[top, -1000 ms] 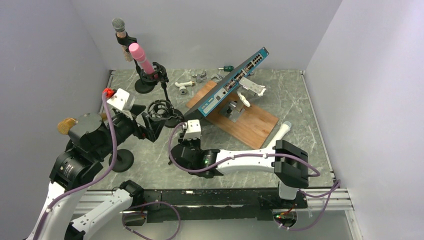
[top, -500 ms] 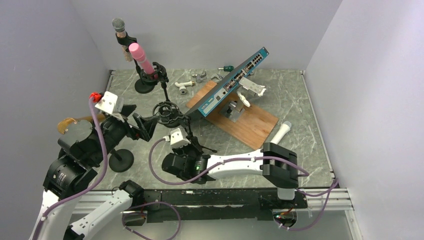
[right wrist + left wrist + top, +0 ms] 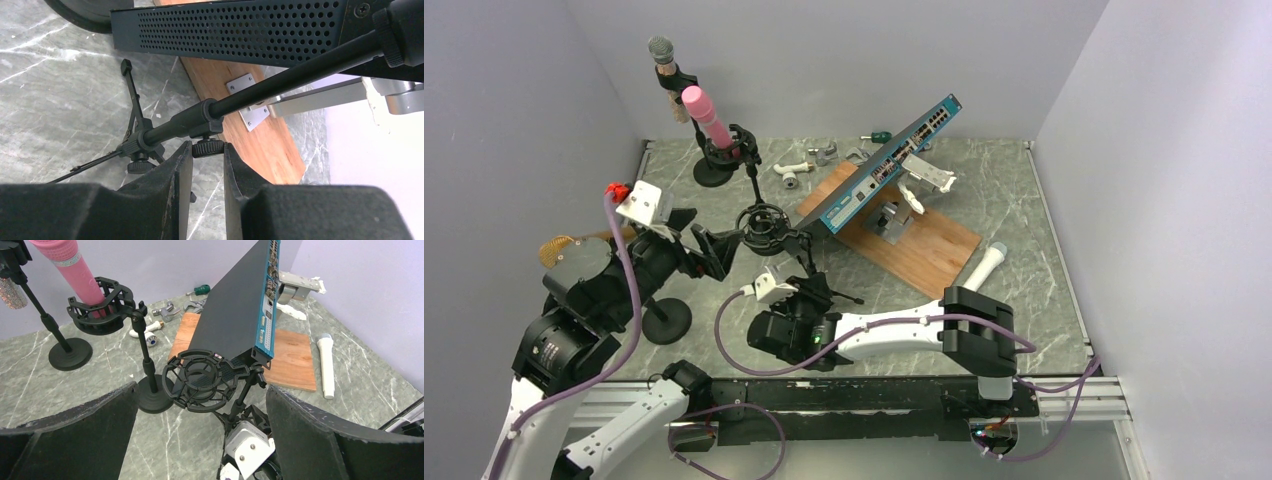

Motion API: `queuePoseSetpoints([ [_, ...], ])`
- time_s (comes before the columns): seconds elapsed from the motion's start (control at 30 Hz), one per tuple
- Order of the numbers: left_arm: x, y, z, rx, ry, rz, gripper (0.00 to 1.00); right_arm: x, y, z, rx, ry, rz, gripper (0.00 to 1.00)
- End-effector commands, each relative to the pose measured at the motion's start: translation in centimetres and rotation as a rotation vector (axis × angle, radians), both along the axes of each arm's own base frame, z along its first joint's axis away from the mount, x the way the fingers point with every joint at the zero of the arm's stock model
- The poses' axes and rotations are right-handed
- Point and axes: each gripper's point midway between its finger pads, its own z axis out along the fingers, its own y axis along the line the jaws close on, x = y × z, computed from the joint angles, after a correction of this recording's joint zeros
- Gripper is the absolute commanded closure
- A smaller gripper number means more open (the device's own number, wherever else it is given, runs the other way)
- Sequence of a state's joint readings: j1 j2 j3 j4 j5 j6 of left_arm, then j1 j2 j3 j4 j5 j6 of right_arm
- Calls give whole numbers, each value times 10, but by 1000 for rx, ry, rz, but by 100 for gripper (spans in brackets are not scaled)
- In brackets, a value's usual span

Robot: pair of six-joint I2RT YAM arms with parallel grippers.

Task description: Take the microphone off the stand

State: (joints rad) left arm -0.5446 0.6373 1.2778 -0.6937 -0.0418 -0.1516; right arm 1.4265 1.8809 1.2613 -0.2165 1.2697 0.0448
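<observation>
Both wrist views: right jaws pinch stand knob; left jaws spread before shock mount

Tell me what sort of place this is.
Most likely a robotics test cell: plain pale walls box in a grey marble-patterned tabletop, and unrelated props share it: a pink microphone in a black stand and a blue-fronted network switch on a wooden board.

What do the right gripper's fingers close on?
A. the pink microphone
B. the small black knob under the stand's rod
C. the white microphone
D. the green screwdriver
B: in the right wrist view the right gripper presses its pads against both sides of the small black knob under the stand's rod.
</observation>
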Motion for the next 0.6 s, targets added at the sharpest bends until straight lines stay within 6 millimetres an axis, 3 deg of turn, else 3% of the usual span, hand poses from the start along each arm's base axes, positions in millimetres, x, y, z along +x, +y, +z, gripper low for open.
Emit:
queuePoseSetpoints([
  [0.0,3,-5,13,-24,-23,-15,1,-7,-7,-33,-101,141,70,90],
  [0.13,5,-9,11,-21,-14,-26,1,-18,1,-29,2,209,109,59],
  [0.27,10,-17,6,-12,7,-47,1,-30,1,-6,168,263,135,29],
  [0.43,15,-26,0,-5,32,-76,1,-49,-10,20,383,351,189,11],
  [0.57,19,-34,-7,5,56,-104,1,-61,-30,46,601,382,221,7],
])
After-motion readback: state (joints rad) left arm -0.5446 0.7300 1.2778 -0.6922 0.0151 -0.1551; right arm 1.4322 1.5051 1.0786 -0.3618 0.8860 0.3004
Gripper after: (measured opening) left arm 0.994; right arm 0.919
